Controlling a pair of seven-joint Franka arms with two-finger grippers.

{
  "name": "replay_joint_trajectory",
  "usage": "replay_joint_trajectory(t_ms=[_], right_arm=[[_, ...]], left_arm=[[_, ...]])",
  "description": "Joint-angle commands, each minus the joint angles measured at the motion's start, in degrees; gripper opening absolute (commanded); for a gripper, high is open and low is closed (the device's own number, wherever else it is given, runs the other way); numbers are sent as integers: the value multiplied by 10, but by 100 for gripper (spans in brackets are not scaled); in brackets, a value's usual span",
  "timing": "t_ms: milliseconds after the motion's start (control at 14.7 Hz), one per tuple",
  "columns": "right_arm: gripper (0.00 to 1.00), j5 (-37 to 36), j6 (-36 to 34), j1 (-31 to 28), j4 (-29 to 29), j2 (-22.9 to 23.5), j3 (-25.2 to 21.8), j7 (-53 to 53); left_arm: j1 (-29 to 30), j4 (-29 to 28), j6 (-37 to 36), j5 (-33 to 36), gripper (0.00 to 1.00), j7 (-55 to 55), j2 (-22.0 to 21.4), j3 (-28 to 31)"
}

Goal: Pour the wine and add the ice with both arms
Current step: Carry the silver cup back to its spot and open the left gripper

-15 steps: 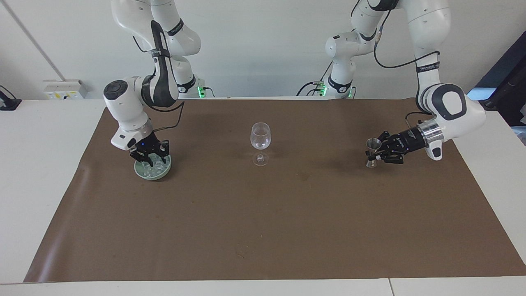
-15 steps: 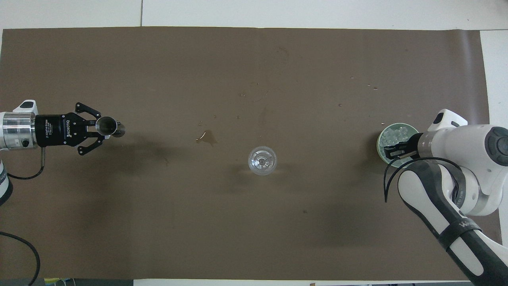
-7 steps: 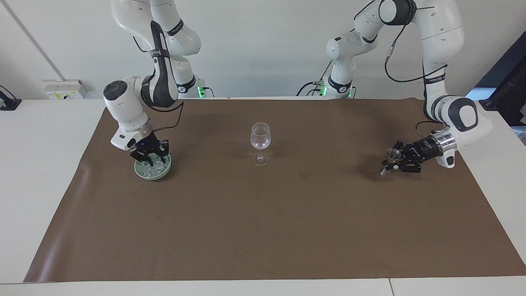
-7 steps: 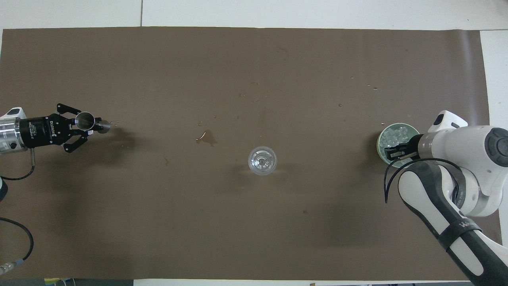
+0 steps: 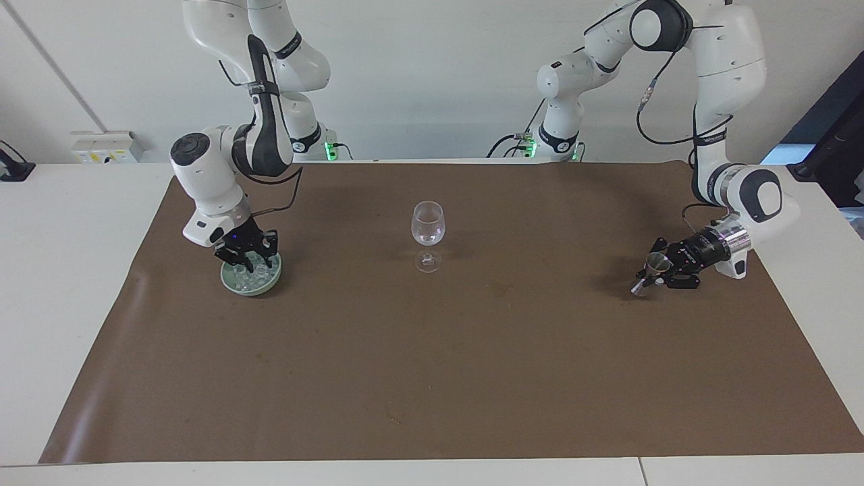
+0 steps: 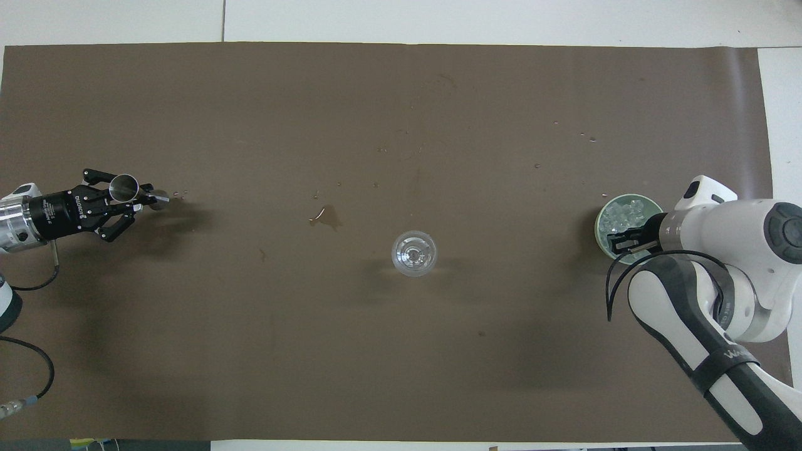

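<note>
Since the earlier frames, the left gripper (image 5: 660, 271) has carried the small metal measuring cup (image 5: 649, 272) away from the wine glass (image 5: 428, 235) toward the left arm's end of the table and lowered it close to the brown mat (image 5: 432, 378). I read the fingers as clamped on the cup's waist, with the cup tilted and its lower end at, or just above, the mat; from the overhead view I cannot say whether it touches. My judgement is that the pouring step is finished and I am setting the cup down.

The right gripper (image 5: 247, 259) has barely shifted. It hangs low over the green dish (image 5: 271, 278) at the right arm's end of the table, its fingertips down among the ice (image 5: 253, 278). The fingers look slightly apart, though whether a chunk sits between them I cannot tell at this range.

The glass stands upright at the middle of the mat, well apart from both grippers. It appears to hold only a little clear liquid, and I see no ice in its bowl.

Drops and a small wet patch (image 6: 326, 217) mark the mat between the cup and the glass. Ice is the step in hand, judged from the dish and the glass as they stand.
</note>
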Motion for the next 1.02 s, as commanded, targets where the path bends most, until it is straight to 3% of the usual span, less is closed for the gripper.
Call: replay_joint_trajectory(t_ms=[0, 340, 544, 749, 953], right_arm=[[33, 9, 3, -10, -13, -12, 6, -3], [21, 9, 3, -11, -13, -12, 6, -4], [20, 9, 1, -11, -12, -12, 6, -6], [18, 9, -6, -12, -7, -12, 6, -5], [18, 9, -58, -11, 24, -13, 6, -4]], left_arm=[[7, -26, 2, -14, 0, 3, -7, -5], [9, -44, 9, -13, 0, 5, -12, -4], [11, -46, 9, -13, 0, 3, -14, -4], [13, -45, 9, -11, 6, 2, -14, -4], [14, -52, 12, -7, 8, 5, -14, -4]])
